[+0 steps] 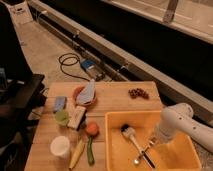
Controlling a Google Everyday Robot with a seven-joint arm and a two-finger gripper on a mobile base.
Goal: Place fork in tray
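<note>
Camera view: arm bent downward; gripper low inside tray.

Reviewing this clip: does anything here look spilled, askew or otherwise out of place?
Nothing looks spilled or damaged. Inside the yellow tray, the fork seems to cross the dark-ended handle of a brush, which is untidy but not a fault. The tool hangs low over the tray's right half, near the fork.

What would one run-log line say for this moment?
gripper: low inside tray, right side | fork: in tray beside brush | fork held: cannot tell
</note>
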